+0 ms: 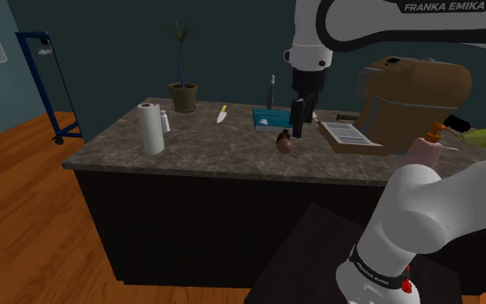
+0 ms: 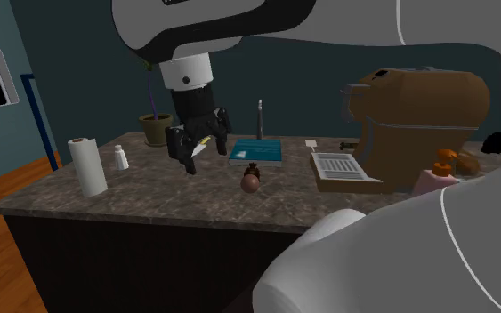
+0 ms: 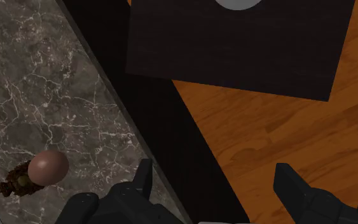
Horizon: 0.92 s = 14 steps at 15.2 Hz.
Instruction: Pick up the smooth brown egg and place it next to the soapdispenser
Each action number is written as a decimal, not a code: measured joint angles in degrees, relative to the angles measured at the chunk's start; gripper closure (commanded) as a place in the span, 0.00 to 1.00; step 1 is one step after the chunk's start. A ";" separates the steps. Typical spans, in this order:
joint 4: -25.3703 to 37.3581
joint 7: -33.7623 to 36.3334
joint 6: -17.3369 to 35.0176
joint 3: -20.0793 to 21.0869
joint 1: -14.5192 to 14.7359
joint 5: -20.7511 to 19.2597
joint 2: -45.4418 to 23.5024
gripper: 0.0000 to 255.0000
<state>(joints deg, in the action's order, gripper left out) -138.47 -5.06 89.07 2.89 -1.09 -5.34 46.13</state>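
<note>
Black two-finger gripper (image 3: 215, 184) is hovering, fingers spread apart and empty; smooth brown egg (image 3: 48, 167) is lying on dark marbled worktop (image 3: 37, 76) below, just outside one finger, not between them.

An egg (image 1: 286, 145) sits on the counter (image 1: 198, 160) near the front edge, about midway along, with a small lumpy object (image 3: 17, 182) just behind it. My pincer (image 1: 298, 129) hangs above the counter near the egg. A paper towel roll (image 1: 152, 128) stands toward the end at the shoulder view's left, with a small bottle (image 1: 165, 122) just behind it. A potted plant (image 1: 182, 95) stands at the back edge. A knife (image 1: 222, 114) lies between the plant and a flat box (image 1: 271, 117). A machine (image 1: 413, 95) stands at the opposite end.
</note>
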 measured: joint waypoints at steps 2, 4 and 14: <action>0.34 0.57 0.68 0.05 -0.36 -0.13 -1.25 0.00; 1.12 2.22 2.47 -0.03 -1.62 -0.75 -4.67 0.00; 10.66 12.79 10.80 -1.44 -8.69 -4.91 -27.69 0.00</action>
<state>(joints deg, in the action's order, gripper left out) -127.81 7.73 99.88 1.45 -9.78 -10.25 18.43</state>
